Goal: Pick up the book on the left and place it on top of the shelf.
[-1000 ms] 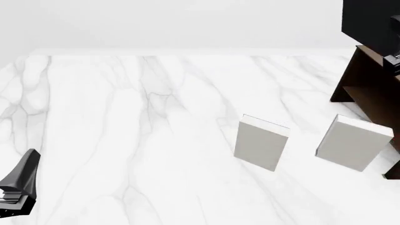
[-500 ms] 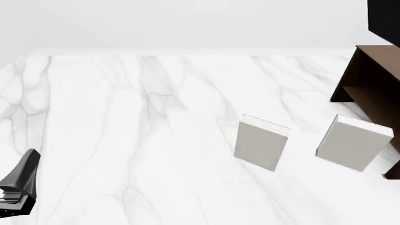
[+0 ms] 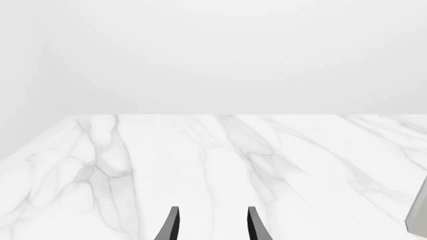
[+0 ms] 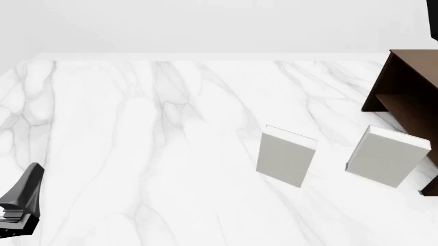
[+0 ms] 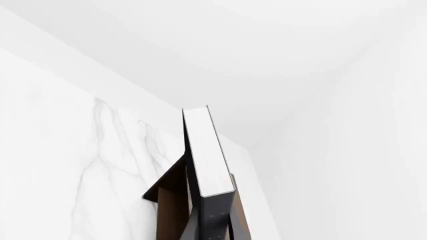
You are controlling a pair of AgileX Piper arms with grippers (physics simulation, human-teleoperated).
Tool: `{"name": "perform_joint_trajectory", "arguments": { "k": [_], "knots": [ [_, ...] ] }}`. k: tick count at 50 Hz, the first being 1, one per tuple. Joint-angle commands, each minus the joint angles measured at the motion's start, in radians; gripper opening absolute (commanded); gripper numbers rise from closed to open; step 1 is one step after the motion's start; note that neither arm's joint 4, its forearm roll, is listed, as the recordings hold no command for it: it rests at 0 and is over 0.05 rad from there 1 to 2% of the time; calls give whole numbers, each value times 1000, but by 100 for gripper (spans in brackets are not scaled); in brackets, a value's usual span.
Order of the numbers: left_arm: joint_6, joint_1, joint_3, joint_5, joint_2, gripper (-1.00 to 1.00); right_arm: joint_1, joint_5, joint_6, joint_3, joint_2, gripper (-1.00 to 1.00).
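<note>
In the right wrist view my right gripper [image 5: 212, 225] is shut on the book [image 5: 205, 150], which has a dark cover and white page edges turned to the camera. It holds the book in the air above the dark brown shelf [image 5: 168, 202]. In the front view only a black sliver of the book [image 4: 434, 20] shows at the top right edge, above the shelf [image 4: 409, 84]; the right gripper itself is out of that view. My left gripper [image 4: 20, 202] rests low at the front left, open and empty, with its fingers [image 3: 172, 226] apart.
Two light grey-white books stand on the marble table [image 4: 137, 143]: one in the middle right [image 4: 286, 155], one nearer the shelf [image 4: 386, 155]. The edge of a grey book shows in the left wrist view [image 3: 419, 215]. A white wall lies behind.
The dark book has moved right, almost out of the front view's top right corner. The left arm and the two grey books have not moved.
</note>
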Motion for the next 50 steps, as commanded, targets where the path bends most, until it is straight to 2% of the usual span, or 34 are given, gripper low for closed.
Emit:
{"name": "perform_joint_trajectory", "arguments": {
  "k": [1,50],
  "knots": [
    [0,0,0,0,0,100,-44,-10,0,-7,-7,-100],
    [0,0,0,0,0,100,-195,-88,-75,5,93,-100]
  ]
}}
